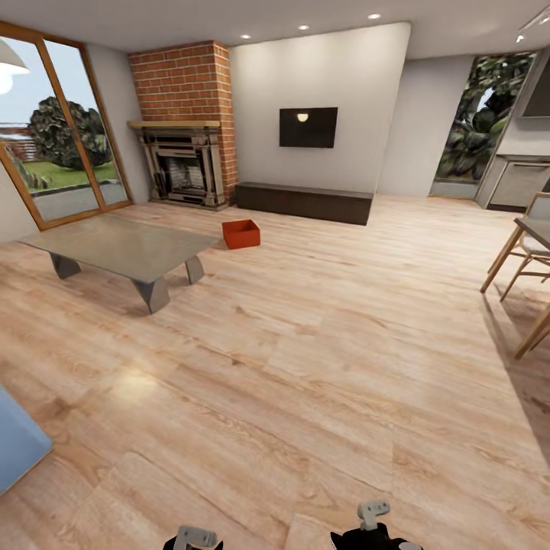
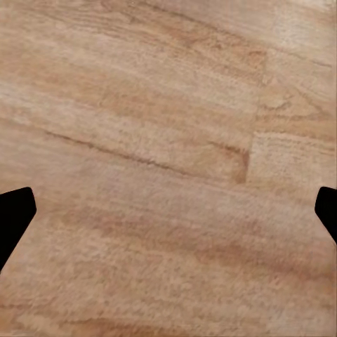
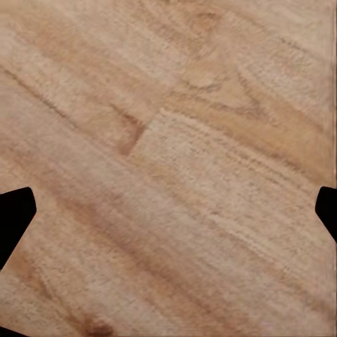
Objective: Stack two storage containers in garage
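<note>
One orange-red tub (image 1: pixel 241 234) sits on the wood floor (image 1: pixel 305 367) just beside the low grey bench (image 1: pixel 122 246), between it and the dark cabinet (image 1: pixel 303 202); whether it is a single tub or two nested cannot be told. It lies well apart from the robot, so nothing is being carried. Left end effector (image 2: pixel 168 210) and right end effector (image 3: pixel 168 210) hang spread wide over bare planks, likely ready for the approach.
</note>
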`<state>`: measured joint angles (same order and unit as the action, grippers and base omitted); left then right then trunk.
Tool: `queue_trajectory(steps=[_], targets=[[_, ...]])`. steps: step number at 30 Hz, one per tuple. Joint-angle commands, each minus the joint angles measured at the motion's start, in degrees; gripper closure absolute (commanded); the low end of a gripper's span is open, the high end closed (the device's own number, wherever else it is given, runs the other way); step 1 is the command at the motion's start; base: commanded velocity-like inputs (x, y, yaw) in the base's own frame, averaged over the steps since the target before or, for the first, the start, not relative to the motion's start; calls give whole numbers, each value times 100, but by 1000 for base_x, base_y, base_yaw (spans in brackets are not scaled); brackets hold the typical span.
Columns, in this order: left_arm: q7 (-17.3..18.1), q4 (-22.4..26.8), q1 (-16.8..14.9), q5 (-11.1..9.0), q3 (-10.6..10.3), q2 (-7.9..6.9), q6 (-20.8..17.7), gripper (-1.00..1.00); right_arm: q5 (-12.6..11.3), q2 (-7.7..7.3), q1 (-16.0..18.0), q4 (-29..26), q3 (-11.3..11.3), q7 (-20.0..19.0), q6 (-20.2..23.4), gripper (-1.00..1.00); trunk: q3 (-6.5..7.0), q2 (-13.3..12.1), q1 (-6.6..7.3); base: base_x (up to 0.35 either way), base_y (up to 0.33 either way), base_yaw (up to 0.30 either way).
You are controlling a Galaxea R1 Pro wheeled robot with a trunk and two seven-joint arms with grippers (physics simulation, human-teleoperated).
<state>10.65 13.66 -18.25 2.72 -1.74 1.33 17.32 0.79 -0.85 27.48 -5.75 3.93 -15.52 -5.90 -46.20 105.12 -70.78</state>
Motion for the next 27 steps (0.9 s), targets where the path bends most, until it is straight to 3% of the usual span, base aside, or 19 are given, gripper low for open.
queue_trajectory(steps=[1, 27], targets=[[-10, -3, -3, 28, -11, -1, 26, -100, 9, -3, 3, 4, 37, -4, -25, -100, -5, 2, -3, 344, -163, 0], [-10, -3, -3, 27, -9, -1, 28, -100, 9, -3, 3, 4, 37, -4, -25, -100, -5, 2, -3, 344, -98, 0]])
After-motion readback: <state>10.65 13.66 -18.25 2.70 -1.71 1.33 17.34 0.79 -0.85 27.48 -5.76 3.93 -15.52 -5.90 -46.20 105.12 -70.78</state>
